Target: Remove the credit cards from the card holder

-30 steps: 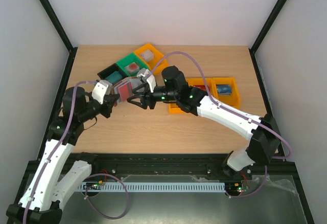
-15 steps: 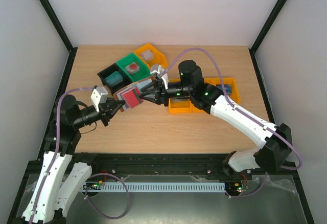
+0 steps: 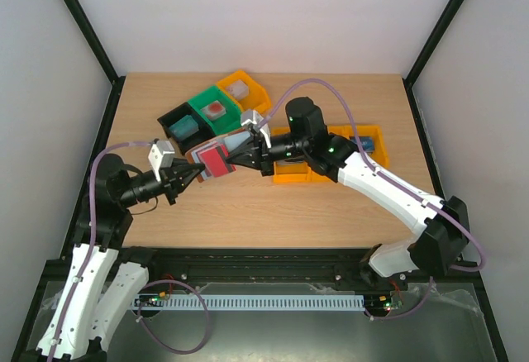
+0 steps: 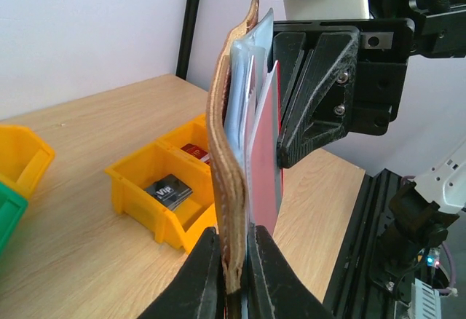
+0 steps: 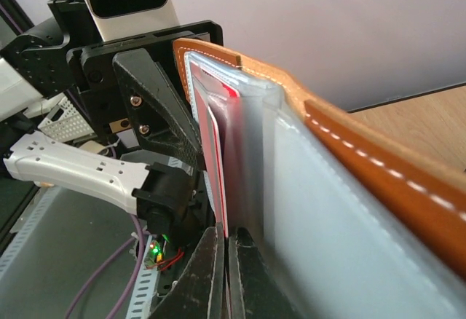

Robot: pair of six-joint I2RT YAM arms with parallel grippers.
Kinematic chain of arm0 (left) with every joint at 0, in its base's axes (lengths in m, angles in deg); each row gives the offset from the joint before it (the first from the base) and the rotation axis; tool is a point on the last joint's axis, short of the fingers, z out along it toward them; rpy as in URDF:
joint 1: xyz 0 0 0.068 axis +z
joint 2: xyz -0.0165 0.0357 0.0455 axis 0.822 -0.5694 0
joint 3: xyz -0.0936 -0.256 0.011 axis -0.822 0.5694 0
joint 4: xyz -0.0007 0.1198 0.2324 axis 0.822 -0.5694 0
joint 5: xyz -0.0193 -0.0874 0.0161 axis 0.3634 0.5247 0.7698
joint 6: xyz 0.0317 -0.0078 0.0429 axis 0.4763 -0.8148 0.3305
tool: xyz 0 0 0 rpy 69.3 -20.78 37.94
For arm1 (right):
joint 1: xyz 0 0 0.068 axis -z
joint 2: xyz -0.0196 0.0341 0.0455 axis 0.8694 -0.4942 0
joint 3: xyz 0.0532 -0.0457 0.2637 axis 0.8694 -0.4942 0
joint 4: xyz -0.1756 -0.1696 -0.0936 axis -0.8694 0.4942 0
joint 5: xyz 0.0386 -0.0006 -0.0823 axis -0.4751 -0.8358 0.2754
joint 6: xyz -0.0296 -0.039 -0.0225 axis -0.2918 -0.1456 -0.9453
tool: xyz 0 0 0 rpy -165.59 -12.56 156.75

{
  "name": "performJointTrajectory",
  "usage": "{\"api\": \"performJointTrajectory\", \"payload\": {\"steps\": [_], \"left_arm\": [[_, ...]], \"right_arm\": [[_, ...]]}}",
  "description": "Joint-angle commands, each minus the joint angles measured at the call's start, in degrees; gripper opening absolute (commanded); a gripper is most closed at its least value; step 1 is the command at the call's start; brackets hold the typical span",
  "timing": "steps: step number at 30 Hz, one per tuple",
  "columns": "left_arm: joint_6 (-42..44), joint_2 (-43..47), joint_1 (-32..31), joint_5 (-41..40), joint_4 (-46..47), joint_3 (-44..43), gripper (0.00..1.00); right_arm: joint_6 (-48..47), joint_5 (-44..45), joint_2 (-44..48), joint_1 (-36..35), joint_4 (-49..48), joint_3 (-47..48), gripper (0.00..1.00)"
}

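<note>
**A:** One card is all I can make out for sure. Where is it?

**B:** That's the red card (image 3: 217,164). It pokes out of the card holder (image 3: 234,145), which hangs in the air above the table (image 3: 273,213) between the two arms, touching nothing below it. The paler layers next to the red one could be cards or pocket lining; I can't tell which.

**A:** Who has hold of what?

**B:** The left gripper (image 4: 233,242) is clamped tight on the brown leather edge of the holder. The right gripper (image 5: 224,250) has its jaws closed on the edge of the red card, from the opposite side.

**A:** And around them?

**B:** Just behind the holder, a black bin (image 3: 176,121), a green bin (image 3: 207,102) and a yellow bin (image 3: 248,85) sit in a slanting row. Two more yellow bins (image 3: 368,164) sit side by side under the right arm.

**A:** What about the surface and the room?

**B:** The tabletop is light wood with a dark rail (image 3: 273,254) along the near edge. Plain white walls (image 3: 248,15) stand on three sides, and black frame posts (image 3: 83,23) slant up at the corners.

**A:** Any writing?

**B:** In the left wrist view, a dark card (image 4: 169,188) lying in one yellow bin reads "VIP". I can't read any other lettering.
</note>
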Motion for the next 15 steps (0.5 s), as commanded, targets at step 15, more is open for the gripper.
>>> {"api": "performJointTrajectory", "payload": {"steps": [15], "left_arm": [[1.3,1.4,0.1,2.9,0.9,1.0,0.02]], "right_arm": [[-5.8,0.4,3.6,4.4,7.0,1.6,0.02]]}}
